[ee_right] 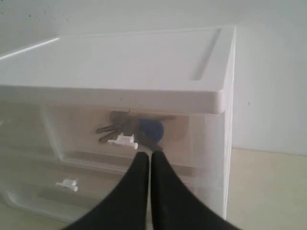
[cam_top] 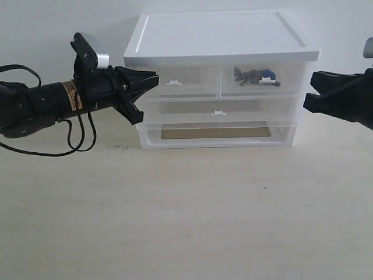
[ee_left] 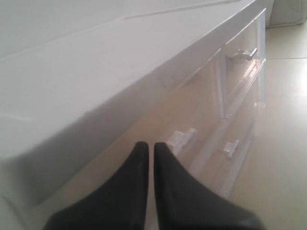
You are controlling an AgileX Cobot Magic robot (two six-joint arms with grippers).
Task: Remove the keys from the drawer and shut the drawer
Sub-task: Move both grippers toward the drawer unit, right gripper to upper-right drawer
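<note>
The keys (cam_top: 254,74), grey with a blue fob (ee_right: 151,128), lie inside the drawer (cam_top: 262,83), the upper right one of the white cabinet (cam_top: 221,38). The drawer is pushed in, its tab handle (ee_right: 123,141) facing out. My right gripper (cam_top: 313,77) hovers just off the cabinet's right side, shut and empty; in the right wrist view its tips (ee_right: 145,154) point just below the handle and the keys (ee_right: 122,125). My left gripper (cam_top: 155,77) is shut and empty at the cabinet's upper left corner, its tips (ee_left: 147,145) near the upper left drawer's tab (ee_left: 182,138).
The cabinet also holds an upper left drawer (cam_top: 175,83), a full-width drawer (cam_top: 218,111) and a bottom one (cam_top: 215,133), all pushed in. It stands at the back of a pale tabletop (cam_top: 186,210) against a white wall. A black cable (cam_top: 76,137) hangs from the left arm.
</note>
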